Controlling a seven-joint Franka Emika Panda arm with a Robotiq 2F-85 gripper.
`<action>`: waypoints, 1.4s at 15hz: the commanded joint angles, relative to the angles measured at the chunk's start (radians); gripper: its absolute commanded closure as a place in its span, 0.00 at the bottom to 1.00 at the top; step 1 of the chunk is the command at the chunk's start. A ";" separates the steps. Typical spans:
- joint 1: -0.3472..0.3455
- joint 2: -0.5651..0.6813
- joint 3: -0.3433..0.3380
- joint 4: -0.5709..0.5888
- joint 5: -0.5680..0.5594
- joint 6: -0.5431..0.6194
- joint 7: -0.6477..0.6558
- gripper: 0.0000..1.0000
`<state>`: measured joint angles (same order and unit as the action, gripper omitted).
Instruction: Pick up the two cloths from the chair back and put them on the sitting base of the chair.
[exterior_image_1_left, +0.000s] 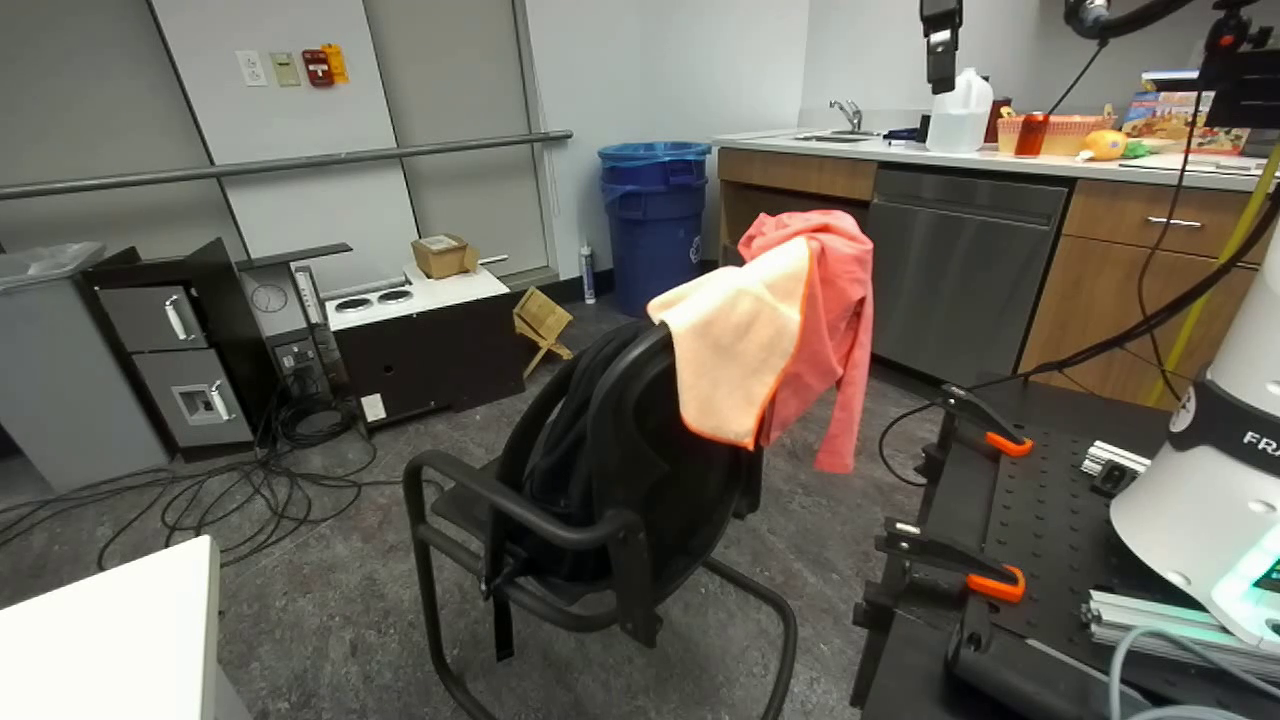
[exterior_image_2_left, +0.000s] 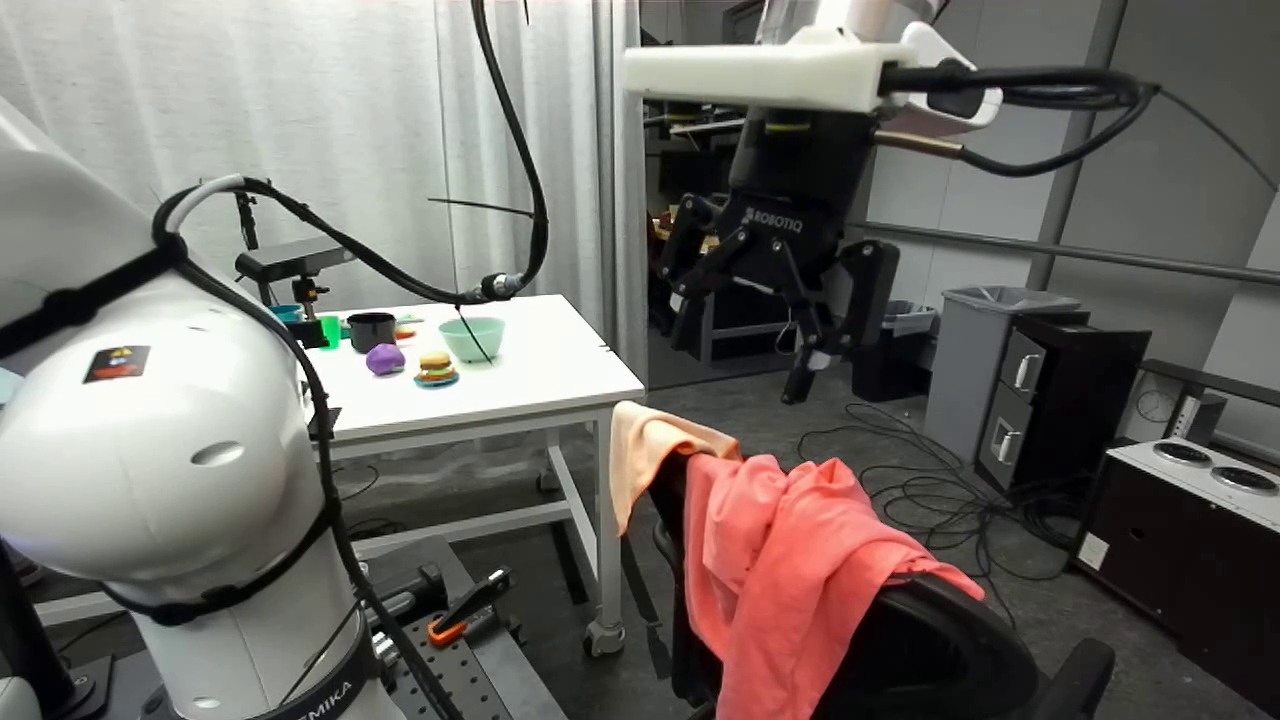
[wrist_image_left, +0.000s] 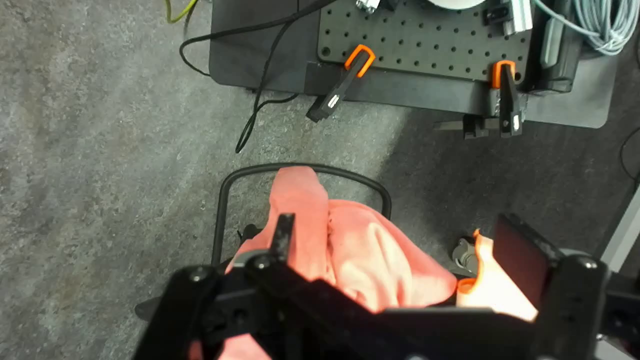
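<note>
White and bulky, the robot arm (exterior_image_2_left: 215, 440) rises at the near left in an exterior view, with a white table (exterior_image_2_left: 545, 375) farther back. Right of that table, and nearer, stands the black chair (exterior_image_2_left: 940, 640). Over the top edge of its back I can see the coral cloth (exterior_image_2_left: 775, 570) slung in loose folds, one part of it hanging well down. Smaller, just beside it and to its left in both exterior views, the peach cloth (exterior_image_1_left: 740, 340) with orange edging drapes over the same back. Above both is the gripper (exterior_image_2_left: 742, 352), its jaws spread wide, nothing held between them, clear of the fabric. Smaller again, on that table, sit a mint-green bowl (exterior_image_2_left: 472, 340) and, just beside it on the nearer side, a toy burger (exterior_image_2_left: 437, 368).
</note>
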<state>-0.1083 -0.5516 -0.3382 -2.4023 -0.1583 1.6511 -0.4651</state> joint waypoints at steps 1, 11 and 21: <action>-0.001 0.061 -0.001 -0.012 0.014 0.118 -0.023 0.00; 0.004 0.309 0.039 0.005 0.044 0.490 -0.022 0.00; -0.008 0.512 0.091 0.090 0.167 0.590 -0.040 0.00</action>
<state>-0.1026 -0.1056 -0.2655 -2.3618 -0.0411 2.2327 -0.4691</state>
